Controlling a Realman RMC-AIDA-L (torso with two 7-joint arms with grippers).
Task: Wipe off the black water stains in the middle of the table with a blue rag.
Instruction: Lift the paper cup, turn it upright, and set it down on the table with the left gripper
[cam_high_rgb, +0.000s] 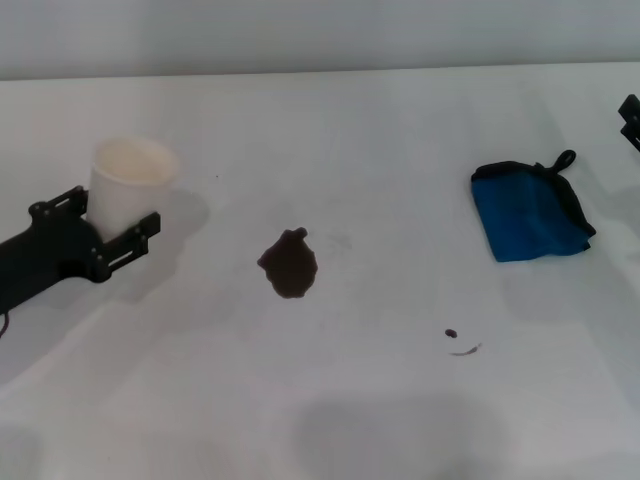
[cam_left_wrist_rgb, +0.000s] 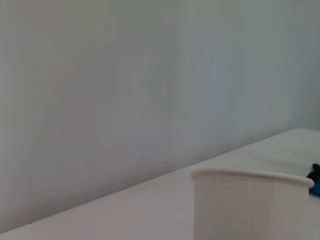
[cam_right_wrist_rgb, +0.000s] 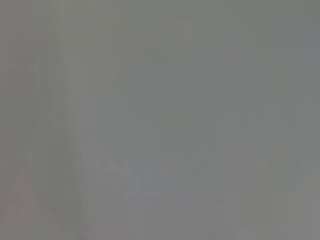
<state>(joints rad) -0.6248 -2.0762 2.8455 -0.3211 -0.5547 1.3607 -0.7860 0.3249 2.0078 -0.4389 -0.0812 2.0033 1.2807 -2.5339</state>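
Observation:
The black water stains show in the head view as a dark blotch (cam_high_rgb: 290, 264) mid-table, with a tiny dot (cam_high_rgb: 450, 332) and a thin streak (cam_high_rgb: 466, 349) to its right. On the white table (cam_high_rgb: 380, 410) at the right lies the blue rag (cam_high_rgb: 528, 211), folded, with black edging and a loop; no gripper touches it. Over on the left, my left gripper (cam_high_rgb: 112, 222) has a finger against each side of a white paper cup (cam_high_rgb: 130, 178). Only a black corner of my right gripper (cam_high_rgb: 630, 118) shows at the right edge, beyond the rag.
In the left wrist view the paper cup (cam_left_wrist_rgb: 252, 205) fills the lower right, with a sliver of the blue rag (cam_left_wrist_rgb: 315, 186) behind it. A grey wall runs behind the table's far edge. The right wrist view is plain grey.

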